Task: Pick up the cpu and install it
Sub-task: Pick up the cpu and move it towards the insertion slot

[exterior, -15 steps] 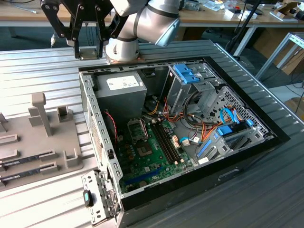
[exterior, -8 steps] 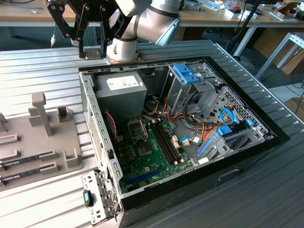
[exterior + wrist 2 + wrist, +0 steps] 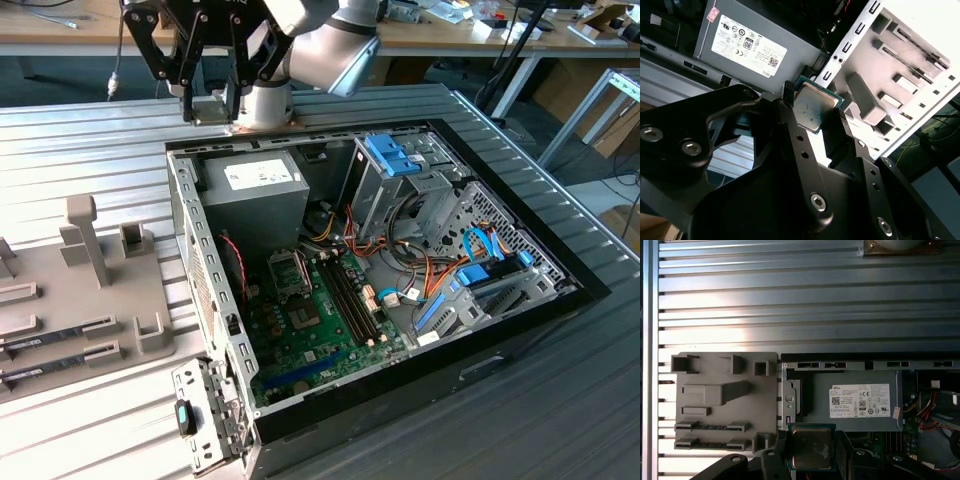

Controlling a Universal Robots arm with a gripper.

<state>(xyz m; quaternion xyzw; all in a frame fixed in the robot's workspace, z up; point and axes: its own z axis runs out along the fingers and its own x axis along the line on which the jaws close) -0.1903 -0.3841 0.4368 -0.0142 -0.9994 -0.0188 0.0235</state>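
cpu (image 3: 811, 447) sides hidden by pincer fingers (image 3: 844, 450), grey tray (image 3: 120, 292) cut by exterior view's left edge

Black fingers (image 3: 844, 452) clamp the cpu (image 3: 811, 447) on two sides, near the grey power supply (image 3: 850, 400).

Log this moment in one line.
pincer: shut on cpu | cpu: held aloft | location: above case, near power supply | install: not done
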